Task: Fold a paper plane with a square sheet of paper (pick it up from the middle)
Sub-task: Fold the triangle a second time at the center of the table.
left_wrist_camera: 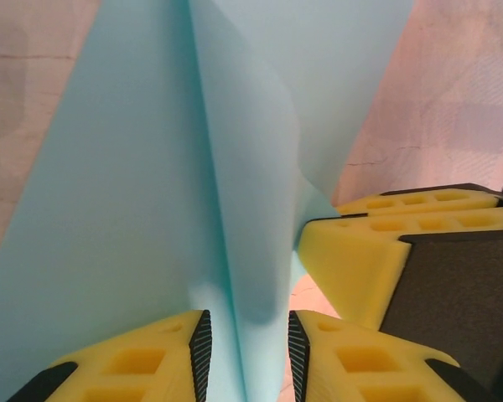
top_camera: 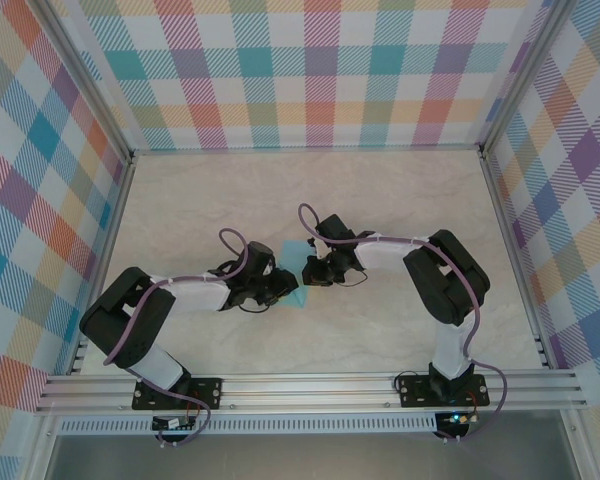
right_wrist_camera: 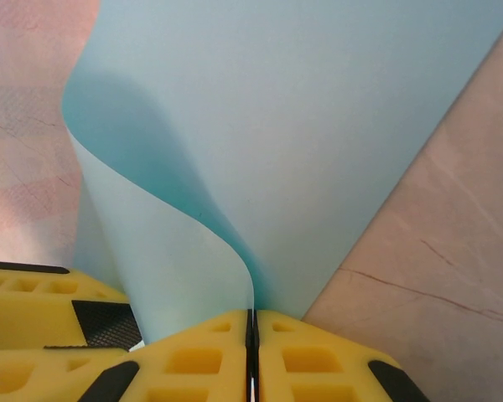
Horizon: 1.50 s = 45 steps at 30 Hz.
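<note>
Right claw (right_wrist_camera: 251, 322) is pinched tight on the near edge of the paper (right_wrist_camera: 302, 126), while the left claw (left_wrist_camera: 247, 325) stands apart astride its raised middle crease. Thin, light, floppy stuff, matte pale blue, curling up off the marbled table (right_wrist_camera: 453, 285) between the arms. I'd say it crumples easily, so hold it gently at the crease.

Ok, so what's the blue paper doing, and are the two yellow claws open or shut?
square sheet of paper: curled over in a soft bend, not a plane shape yet.
right gripper: shut, pinching the curled-up part of the paper.
left gripper: open, with a raised ridge of the paper standing in its gap.
</note>
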### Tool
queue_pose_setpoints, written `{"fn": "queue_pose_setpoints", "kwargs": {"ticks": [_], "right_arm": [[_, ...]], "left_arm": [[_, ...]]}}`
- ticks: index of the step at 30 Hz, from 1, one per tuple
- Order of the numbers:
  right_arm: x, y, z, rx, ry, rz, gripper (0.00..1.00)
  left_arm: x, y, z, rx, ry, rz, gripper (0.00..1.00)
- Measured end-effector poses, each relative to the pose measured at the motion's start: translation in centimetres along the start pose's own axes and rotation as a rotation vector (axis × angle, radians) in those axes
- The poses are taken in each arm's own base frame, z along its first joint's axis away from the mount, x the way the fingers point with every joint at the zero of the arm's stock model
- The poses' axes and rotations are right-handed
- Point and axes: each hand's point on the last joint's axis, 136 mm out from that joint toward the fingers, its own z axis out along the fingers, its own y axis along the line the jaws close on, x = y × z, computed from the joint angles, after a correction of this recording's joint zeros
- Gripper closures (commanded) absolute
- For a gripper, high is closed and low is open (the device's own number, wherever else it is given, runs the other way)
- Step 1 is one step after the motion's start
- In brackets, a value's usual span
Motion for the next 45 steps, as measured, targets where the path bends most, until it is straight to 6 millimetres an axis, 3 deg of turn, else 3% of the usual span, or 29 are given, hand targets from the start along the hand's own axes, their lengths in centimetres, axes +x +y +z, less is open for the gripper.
{"fn": "queue_pose_setpoints", "kwargs": {"ticks": [31,40,45], "right_arm": [[-0.5,0.1,0.2,0.01,0.003,-0.007,0.9],[-0.6,0.2,0.4,0.002,0.01,-0.018,0.9],[-0.6,0.2,0.4,0.002,0.011,-0.018,0.9]], "left_arm": [[0.2,0.9,0.0,-0.032,0.005,-0.008,0.72],[-0.2,-1.1,-0.2,0.035,-0.003,0.012,0.85],[-0.7,-2.3,-0.2,0.067,-0.011,0.022,0.85]]}}
